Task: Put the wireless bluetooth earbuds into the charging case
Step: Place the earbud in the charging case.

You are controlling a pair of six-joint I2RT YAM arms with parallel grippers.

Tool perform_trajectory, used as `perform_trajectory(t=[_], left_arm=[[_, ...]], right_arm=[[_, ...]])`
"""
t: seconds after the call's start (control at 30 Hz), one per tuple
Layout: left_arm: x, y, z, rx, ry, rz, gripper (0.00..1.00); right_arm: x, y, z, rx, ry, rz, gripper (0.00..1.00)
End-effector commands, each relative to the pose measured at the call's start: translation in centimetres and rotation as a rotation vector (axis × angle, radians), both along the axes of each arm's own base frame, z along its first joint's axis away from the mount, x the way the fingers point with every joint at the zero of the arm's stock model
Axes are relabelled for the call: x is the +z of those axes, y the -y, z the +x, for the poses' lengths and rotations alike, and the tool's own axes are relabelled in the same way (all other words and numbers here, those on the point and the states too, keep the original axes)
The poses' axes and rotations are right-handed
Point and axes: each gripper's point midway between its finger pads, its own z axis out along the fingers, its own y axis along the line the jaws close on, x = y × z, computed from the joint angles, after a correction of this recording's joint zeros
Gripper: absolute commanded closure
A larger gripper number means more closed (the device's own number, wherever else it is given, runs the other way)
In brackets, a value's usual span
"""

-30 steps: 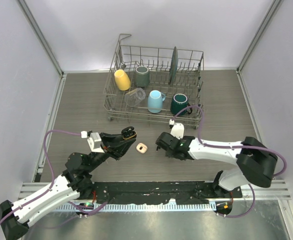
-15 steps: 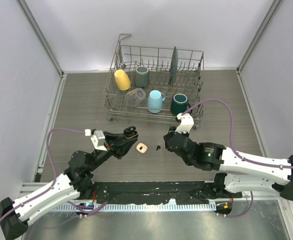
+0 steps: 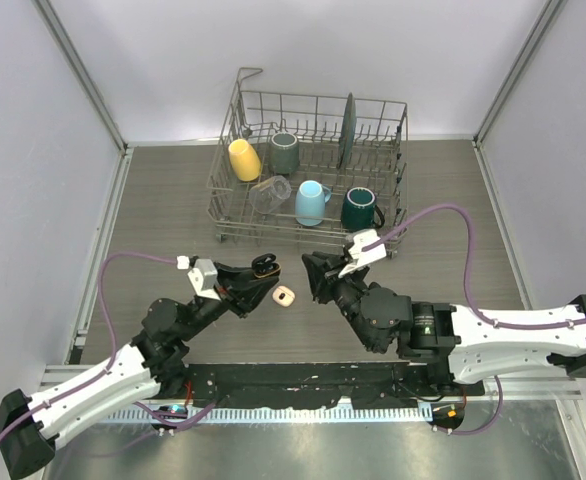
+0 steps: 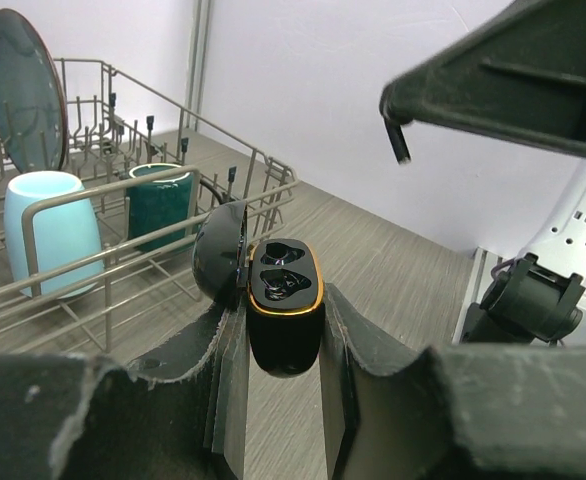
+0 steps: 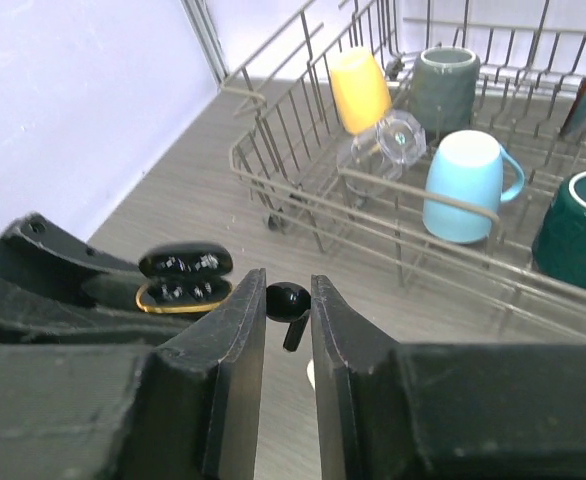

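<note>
Right wrist view: right gripper (image 5: 288, 285) clamped on a black earbud (image 5: 286, 300), stem down, held near the open case (image 5: 178, 295), which the left gripper (image 4: 283, 305) grips by its sides.

Your right gripper (image 5: 289, 318) has the black earbud (image 5: 286, 299) pinched between its fingers, glossy bulb up and short stem hanging down, held in the air just beside the charging case (image 5: 184, 279). That charging case is a glossy black oval with a gold rim, its lid swung open and two dark wells showing, clamped in your left gripper (image 4: 284, 335). A small cream-white item (image 3: 284, 295) lies on the table between both grippers, too small to make out
</note>
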Motion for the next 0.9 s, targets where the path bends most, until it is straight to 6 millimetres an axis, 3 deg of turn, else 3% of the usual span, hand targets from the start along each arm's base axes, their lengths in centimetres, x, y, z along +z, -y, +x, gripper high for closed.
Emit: perform_trajectory(t=[0.0, 0.27, 0.5, 0.87], left_arm=[[3.6, 0.3, -1.1, -0.058, 0.082, -0.069, 1.00], [4.9, 1.2, -2.8, -0.152, 0.168, -0.060, 1.00], [5.6, 1.2, -2.7, -0.139, 0.215, -0.041, 1.00], [6.1, 1.0, -2.9, -0.141, 0.223, -0.053, 1.00]], right_arm=[[4.1, -1.5, 0.2, 0.015, 0.099, 0.099, 0.99], [4.8, -4.7, -1.3, 0.176, 0.139, 0.116, 0.99], [5.1, -5.2, -2.3, 0.251, 0.138, 0.158, 0.99], [3.5, -5.7, -2.3, 0.255, 0.129, 0.116, 0.99]])
